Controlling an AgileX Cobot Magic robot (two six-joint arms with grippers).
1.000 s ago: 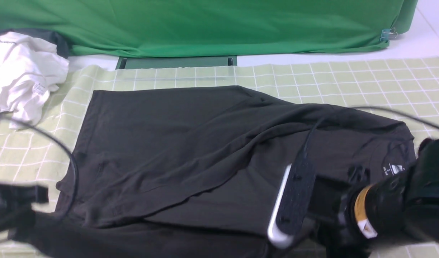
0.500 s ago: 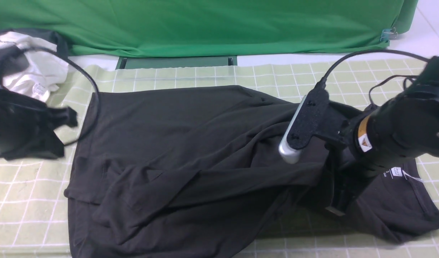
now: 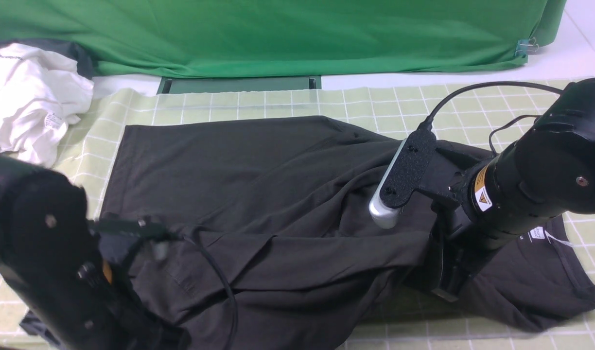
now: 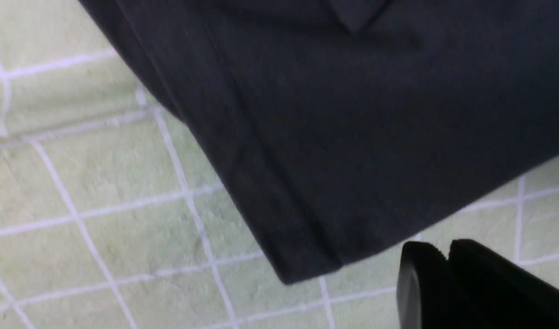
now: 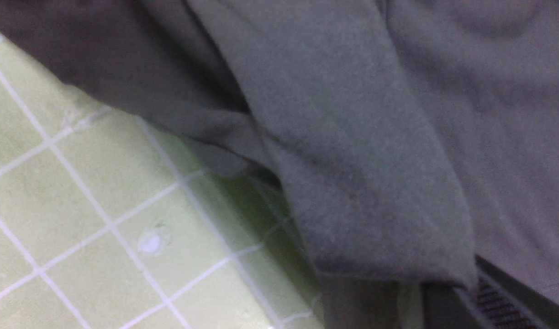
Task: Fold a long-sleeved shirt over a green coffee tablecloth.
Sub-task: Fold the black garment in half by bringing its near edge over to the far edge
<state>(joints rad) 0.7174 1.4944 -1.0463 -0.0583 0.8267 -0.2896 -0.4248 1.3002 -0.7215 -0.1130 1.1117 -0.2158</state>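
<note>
The long-sleeved shirt (image 3: 258, 194) is black and lies rumpled across the green coffee tablecloth (image 3: 472, 107), a pale grid cloth. Its white neck label (image 3: 535, 233) shows at the right. My right gripper (image 3: 446, 289) points down at the shirt's near right side and is shut on a lifted fold of it; in the right wrist view that fold (image 5: 352, 137) runs into the right gripper (image 5: 444, 297). My left arm (image 3: 49, 257) fills the near left corner. In the left wrist view the left gripper (image 4: 446, 249) has its fingers together and holds nothing, just off a shirt corner (image 4: 307, 265) lying flat.
A crumpled white garment (image 3: 30, 97) sits at the far left edge. A deep green backdrop (image 3: 278, 34) hangs behind the table, with a dark green frame (image 3: 239, 84) below it. The right wrist camera's cable (image 3: 472, 92) loops over the cloth.
My left arm shifted a little sideways and lower, staying near the left corner. My right arm lifted the shirt's near edge and has moved farther in over the table.
</note>
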